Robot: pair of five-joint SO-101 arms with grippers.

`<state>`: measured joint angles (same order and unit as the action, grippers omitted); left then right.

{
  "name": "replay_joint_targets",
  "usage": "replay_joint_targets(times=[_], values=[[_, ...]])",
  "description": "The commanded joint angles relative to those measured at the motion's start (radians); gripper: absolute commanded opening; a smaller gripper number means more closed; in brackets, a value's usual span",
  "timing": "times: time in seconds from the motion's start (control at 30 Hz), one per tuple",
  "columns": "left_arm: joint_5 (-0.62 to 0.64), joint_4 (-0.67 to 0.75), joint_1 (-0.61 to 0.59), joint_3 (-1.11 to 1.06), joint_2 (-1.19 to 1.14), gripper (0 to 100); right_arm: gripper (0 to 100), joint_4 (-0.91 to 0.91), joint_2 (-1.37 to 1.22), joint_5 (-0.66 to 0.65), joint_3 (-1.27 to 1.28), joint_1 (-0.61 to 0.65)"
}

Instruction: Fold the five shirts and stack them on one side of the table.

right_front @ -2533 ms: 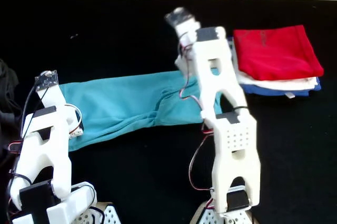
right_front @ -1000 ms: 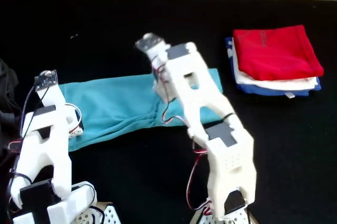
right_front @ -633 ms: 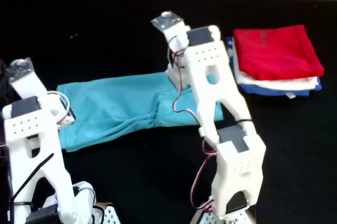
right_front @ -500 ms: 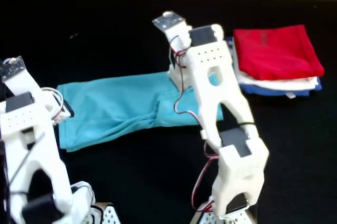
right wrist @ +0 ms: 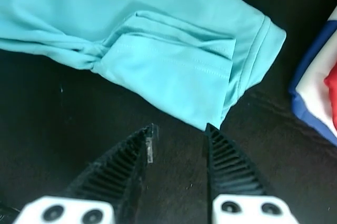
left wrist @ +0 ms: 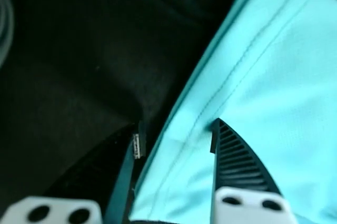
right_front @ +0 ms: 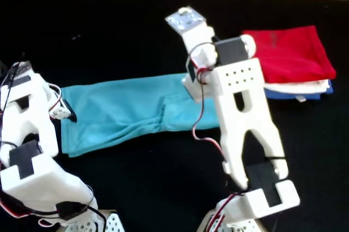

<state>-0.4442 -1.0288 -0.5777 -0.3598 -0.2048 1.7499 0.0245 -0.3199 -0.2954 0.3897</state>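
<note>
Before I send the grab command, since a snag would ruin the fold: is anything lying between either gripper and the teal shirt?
Nothing visible does. The left gripper is open with the teal shirt edge between its jaws; the right gripper is open over the bare black table, just off the shirt's folded end.

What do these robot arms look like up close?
The left arm and right arm are white plastic shells with cut-outs, black motor blocks at joints and thin red, black and white cables outside. The left gripper and right gripper have black, ribbed, pointed fingers on white mounts.
</note>
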Motion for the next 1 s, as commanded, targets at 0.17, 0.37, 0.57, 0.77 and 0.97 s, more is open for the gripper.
replay_joint_targets(times=[0.17, 0.37, 0.57, 0.77, 0.97], values=[[-0.15, 0.031, 0.027, 0.074, -0.117, 21, 14.0, 0.01, 0.154, 0.003, 0.042, -0.015], [-0.184, 0.031, 0.065, 0.074, -0.137, 17, 14.0, 0.012, 0.228, 0.003, 0.041, -0.016], [-0.307, 0.029, 0.053, 0.074, -0.136, 1, 14.0, 0.012, 0.326, 0.003, 0.042, -0.108], [-0.339, 0.035, -0.064, 0.166, -0.145, 1, 14.0, 0.013, 0.415, 0.003, 0.116, -0.249], [-0.334, 0.029, -0.183, 0.346, -0.145, 1, 13.9, 0.008, 0.492, 0.002, 0.275, -0.28]])
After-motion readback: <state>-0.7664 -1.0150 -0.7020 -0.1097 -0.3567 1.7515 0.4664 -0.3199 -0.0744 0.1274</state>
